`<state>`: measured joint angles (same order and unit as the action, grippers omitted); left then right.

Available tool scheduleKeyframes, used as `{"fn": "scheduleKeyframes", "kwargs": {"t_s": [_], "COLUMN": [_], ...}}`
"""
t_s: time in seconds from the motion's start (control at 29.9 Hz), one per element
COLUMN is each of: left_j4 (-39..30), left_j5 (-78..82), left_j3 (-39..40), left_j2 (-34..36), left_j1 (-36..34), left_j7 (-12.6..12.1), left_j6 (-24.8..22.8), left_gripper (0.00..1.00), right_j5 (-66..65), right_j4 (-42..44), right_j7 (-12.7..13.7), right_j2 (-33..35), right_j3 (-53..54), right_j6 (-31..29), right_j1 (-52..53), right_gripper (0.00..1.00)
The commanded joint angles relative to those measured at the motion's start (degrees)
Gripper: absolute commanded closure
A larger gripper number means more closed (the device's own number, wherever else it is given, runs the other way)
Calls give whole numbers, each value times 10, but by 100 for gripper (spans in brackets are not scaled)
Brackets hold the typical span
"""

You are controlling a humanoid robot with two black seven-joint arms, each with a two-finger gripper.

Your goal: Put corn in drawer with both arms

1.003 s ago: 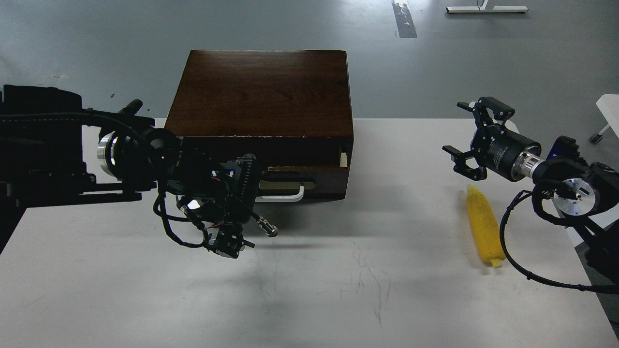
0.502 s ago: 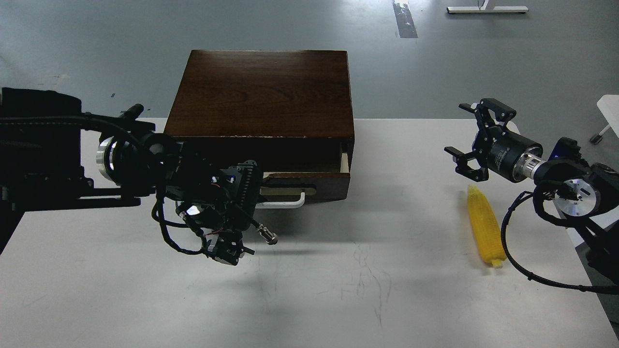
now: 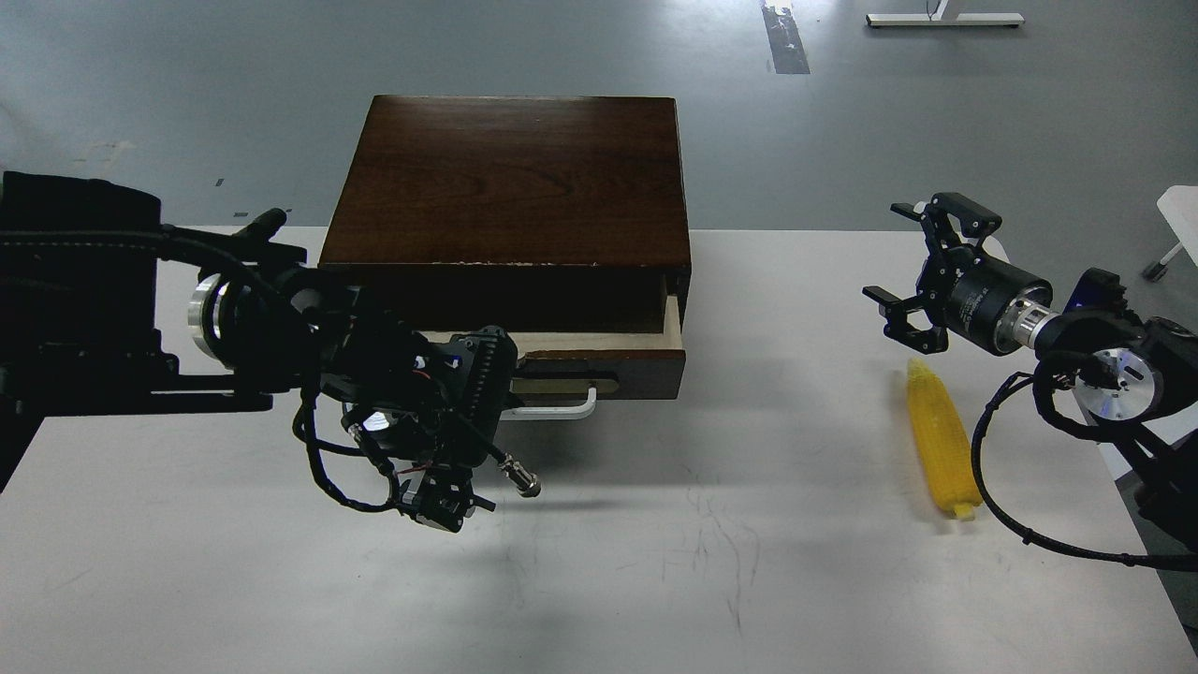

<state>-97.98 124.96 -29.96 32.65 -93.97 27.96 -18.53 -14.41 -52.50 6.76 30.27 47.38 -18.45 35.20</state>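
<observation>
The yellow corn lies on the white table at the right, pointing away from me. My right gripper hovers just above and behind its far tip, open and empty. The dark wooden box stands at the table's back. Its drawer is pulled out a little, showing a strip of pale wood inside. My left gripper is at the left end of the white bar handle and closed on it; its fingers are dark and partly hidden.
The white table spreads between the box and me, with faint scuff marks in the middle. Its right edge runs close beside the corn. My right arm's cable loops down next to the corn's near end.
The drawer has slid out toward me with my left gripper on its handle, so more pale wood shows. My right gripper has barely moved. The corn has not moved.
</observation>
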Motion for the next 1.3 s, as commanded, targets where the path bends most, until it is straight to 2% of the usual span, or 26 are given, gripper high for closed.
{"fn": "scheduleKeyframes", "kwargs": {"t_s": [0.0,0.43,0.9,1.17,1.27], "left_j4": [-20,-29,-29,-29,-29], "left_j5": [0,0,0,0,0], "left_j3": [1,1,0,2,3], "left_j2": [6,10,13,37,58], "left_j1": [-2,-13,-18,-31,-34], "left_j7": [0,0,0,0,0], "left_j6": [4,6,28,36,57], "left_gripper": [2,2,2,2,2], "right_j5": [0,0,0,0,0], "right_j4": [0,0,1,4,5], "right_j7": [0,0,0,0,0], "right_j2": [0,0,0,-3,-3], "right_j3": [-1,-3,-3,-3,-3], "right_j6": [0,0,0,0,0], "right_j1": [0,0,0,0,-2], "right_gripper": [0,0,0,0,0]}}
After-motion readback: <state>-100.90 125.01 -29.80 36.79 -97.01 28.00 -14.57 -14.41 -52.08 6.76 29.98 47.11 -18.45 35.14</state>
